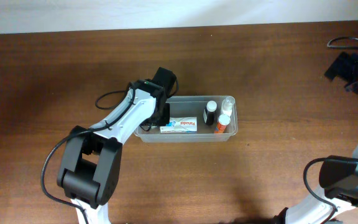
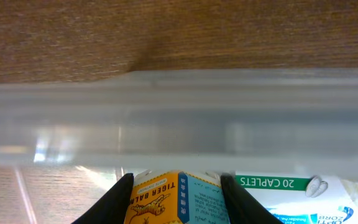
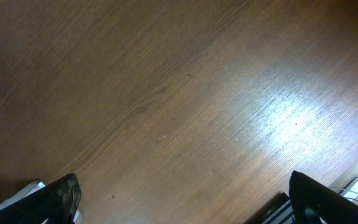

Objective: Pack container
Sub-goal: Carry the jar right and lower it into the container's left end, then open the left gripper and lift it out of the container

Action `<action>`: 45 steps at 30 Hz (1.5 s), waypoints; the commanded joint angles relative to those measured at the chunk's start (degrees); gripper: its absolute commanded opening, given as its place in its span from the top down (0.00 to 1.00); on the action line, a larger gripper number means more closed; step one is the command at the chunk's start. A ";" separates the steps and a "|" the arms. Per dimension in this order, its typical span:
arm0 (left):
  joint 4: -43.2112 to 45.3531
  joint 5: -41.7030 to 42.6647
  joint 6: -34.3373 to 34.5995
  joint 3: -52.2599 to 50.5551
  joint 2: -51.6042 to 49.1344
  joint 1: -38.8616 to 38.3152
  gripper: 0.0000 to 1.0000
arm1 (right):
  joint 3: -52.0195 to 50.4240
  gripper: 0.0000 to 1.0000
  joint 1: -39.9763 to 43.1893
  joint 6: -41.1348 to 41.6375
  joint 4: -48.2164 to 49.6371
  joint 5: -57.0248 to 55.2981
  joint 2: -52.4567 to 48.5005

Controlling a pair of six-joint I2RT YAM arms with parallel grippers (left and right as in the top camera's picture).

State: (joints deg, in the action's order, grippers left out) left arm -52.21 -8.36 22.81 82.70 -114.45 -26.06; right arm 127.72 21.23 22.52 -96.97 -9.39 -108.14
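Scanning from the left, I see bare brown table (image 1: pixel 42 74), then my left arm (image 1: pixel 120 121) reaching in over the left end of the container (image 1: pixel 188 135). In the left wrist view the left fingers (image 2: pixel 112 204) are closed on both sides of an orange-and-blue Tiger Balm box (image 2: pixel 176 199), gripping it. Whether that box touches the tub's floor I cannot tell. Straight ahead of it runs the clear wall of the container (image 2: pixel 179 118), with wood grain beyond.

Just to the right of the held box lies a white-and-blue caplet box (image 1: pixel 180 125), flat on the floor of the tub and close enough to crowd the fingers on that side. Further right, at the far end, three small bottles stand together: a dark bottle with a white cap (image 1: pixel 211 112), a clear bottle (image 1: pixel 227 103) in the back corner, and an orange bottle (image 1: pixel 222 124) in front.

The container sits near the middle of the table, open side up, its long axis running left to right, roughly parallel to the table's far edge.

Well to the right, my right gripper hangs over the table. My right arm (image 1: pixel 347 177) comes in from the lower right. Its right fingers (image 3: pixel 61 196) are spread wide over bare wood, holding nothing.
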 commanded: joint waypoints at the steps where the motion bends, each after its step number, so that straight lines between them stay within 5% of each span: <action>1: 0.17 1.68 0.72 -0.22 -0.20 -0.04 0.62 | 0.81 0.02 0.17 0.46 -0.15 -0.31 1.01; 7: 0.39 2.14 0.72 -0.22 -0.20 -0.04 0.62 | 0.81 0.02 0.17 0.46 -0.15 -0.31 1.01; 8: 0.37 2.14 0.72 -0.22 -0.20 -0.04 0.53 | 0.81 0.02 0.17 0.46 -0.15 -0.31 1.01; 27: 0.72 1.95 0.39 0.09 -0.17 -0.04 0.53 | 0.81 0.02 0.17 0.46 -0.15 -0.31 1.01; 34: -3.30 1.62 -3.19 7.19 0.50 -0.04 0.38 | 0.81 0.01 0.17 0.46 -0.15 -0.31 1.01; 45: -20.85 -0.28 -4.07 26.77 5.33 -0.04 0.35 | 0.81 0.02 0.17 0.46 -0.15 -0.31 1.01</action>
State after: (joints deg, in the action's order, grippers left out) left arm -69.45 -7.73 20.45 103.90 -114.10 -26.06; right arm 127.72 21.23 22.50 -96.99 -9.39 -108.16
